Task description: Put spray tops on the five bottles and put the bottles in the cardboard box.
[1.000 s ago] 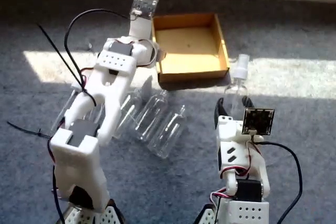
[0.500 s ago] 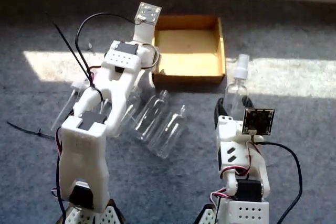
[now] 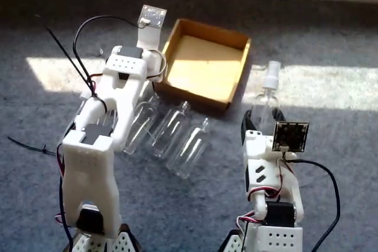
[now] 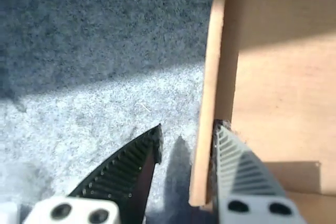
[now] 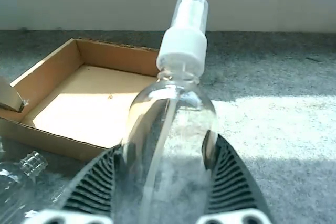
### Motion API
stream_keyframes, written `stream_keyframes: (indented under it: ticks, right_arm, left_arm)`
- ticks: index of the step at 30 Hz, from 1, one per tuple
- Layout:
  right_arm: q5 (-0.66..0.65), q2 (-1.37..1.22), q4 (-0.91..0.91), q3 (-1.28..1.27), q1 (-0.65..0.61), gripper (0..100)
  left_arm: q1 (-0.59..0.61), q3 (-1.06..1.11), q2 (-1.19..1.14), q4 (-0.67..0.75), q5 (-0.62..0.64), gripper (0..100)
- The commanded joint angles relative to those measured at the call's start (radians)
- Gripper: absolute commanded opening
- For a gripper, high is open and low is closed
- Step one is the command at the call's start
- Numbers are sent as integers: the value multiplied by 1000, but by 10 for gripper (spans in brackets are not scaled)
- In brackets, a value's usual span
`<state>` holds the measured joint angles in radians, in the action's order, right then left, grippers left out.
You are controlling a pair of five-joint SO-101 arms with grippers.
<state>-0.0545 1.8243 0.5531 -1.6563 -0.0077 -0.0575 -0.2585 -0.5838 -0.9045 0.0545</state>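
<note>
My left gripper [image 4: 189, 127], fingers a bit apart over one wall of the cardboard box [image 3: 192, 94], has just tugged it crooked, nearer the lying bottles [image 3: 171, 128]. My right gripper [image 5: 167, 148] squeezes the topped bottle [image 5: 168, 114] beside the box, ready to drop in.

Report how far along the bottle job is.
Done: one bottle wears a spray top. In hand: the right pincer grips that bottle upright; the left pincer straddles a wall of the cardboard box. Left: the box holds nothing yet, and at least three open-necked bottles lie on the carpet needing tops.
</note>
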Motion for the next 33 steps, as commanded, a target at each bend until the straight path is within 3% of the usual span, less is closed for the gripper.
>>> stream_keyframes:
  ticks: [1,11,26,33]
  right_arm:
    - [11,12,-21,7,5,5]
    - [11,12,-21,7,5,5]
    - [11,12,-21,7,5,5]
    - [11,12,-21,7,5,5]
  left_arm:
    - [31,-35,107,-60,8,147]
    - [18,177,246,-107,60,146]
    - [18,240,268,-109,69,146]
    - [-5,219,305,-158,137,146]
